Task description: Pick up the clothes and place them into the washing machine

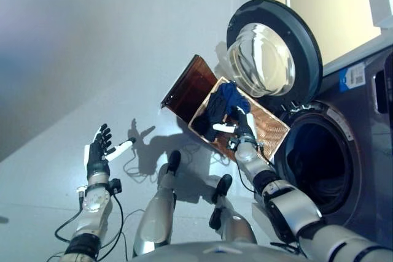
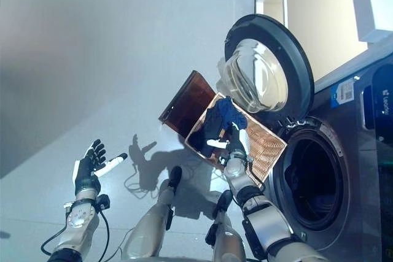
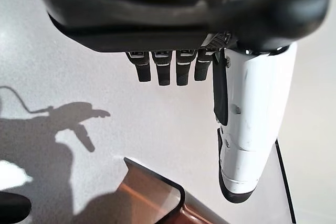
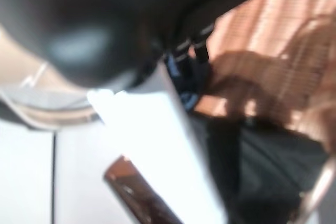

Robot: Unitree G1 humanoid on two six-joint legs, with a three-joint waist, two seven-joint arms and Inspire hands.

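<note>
A blue garment [image 1: 230, 97] and dark clothes [image 1: 212, 118] lie in the shallow wicker basket [image 1: 273, 130], which rests on a low dark brown box [image 1: 187, 87] beside the washing machine [image 1: 362, 170]. Its round door [image 1: 273, 53] stands open above the dark drum [image 1: 319, 164]. My right hand [image 1: 244, 128] is over the basket at the clothes, fingers straight and the white thumb spread; the right wrist view shows the blue cloth [image 4: 186, 85] just past the fingers and dark cloth [image 4: 262, 161] beside it. My left hand [image 1: 97, 154] is open and empty, held over the floor at the far left.
Pale grey floor [image 1: 92, 59] spreads to the left of the box. A corner of the brown box [image 3: 157, 198] shows past my left hand in the left wrist view. A light wall and cabinet [image 1: 325, 4] stand behind the machine.
</note>
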